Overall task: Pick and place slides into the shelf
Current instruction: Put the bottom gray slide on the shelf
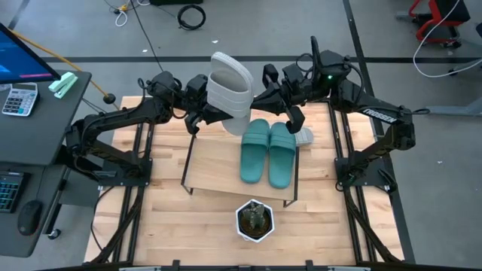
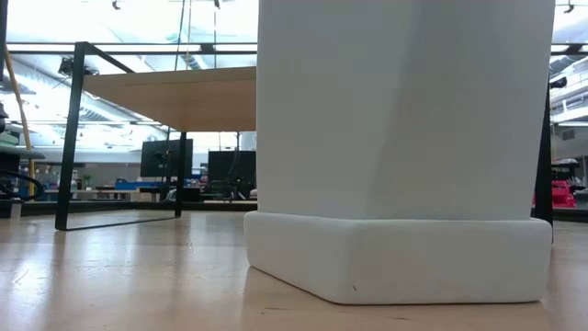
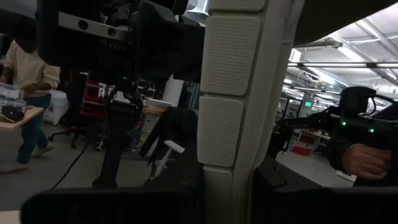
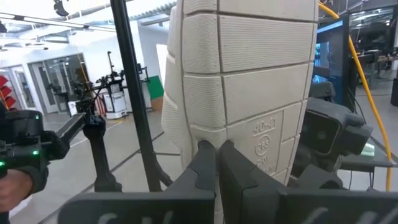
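Overhead looks down; low sits against the planter [image 2: 395, 147]; wrists share the grey slide [image 4: 249, 81].

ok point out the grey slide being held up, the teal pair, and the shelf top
grey slide [image 1: 230, 90], high view, on its wide strap.
teal pair [image 1: 269, 150], high view, on the inner edge of the right-hand slide, at the seam between the two.
shelf top [image 1: 215, 169], high view, on bare wooden board left of the teal pair.

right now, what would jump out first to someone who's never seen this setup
A light grey slide stands up on end above the shelf's far edge, with the left gripper on one side and the right gripper on the other. The right gripper's shut fingers touch its ridged sole. A teal-green pair lies side by side on the shelf's wooden top, and a small potted plant sits in front on the table.
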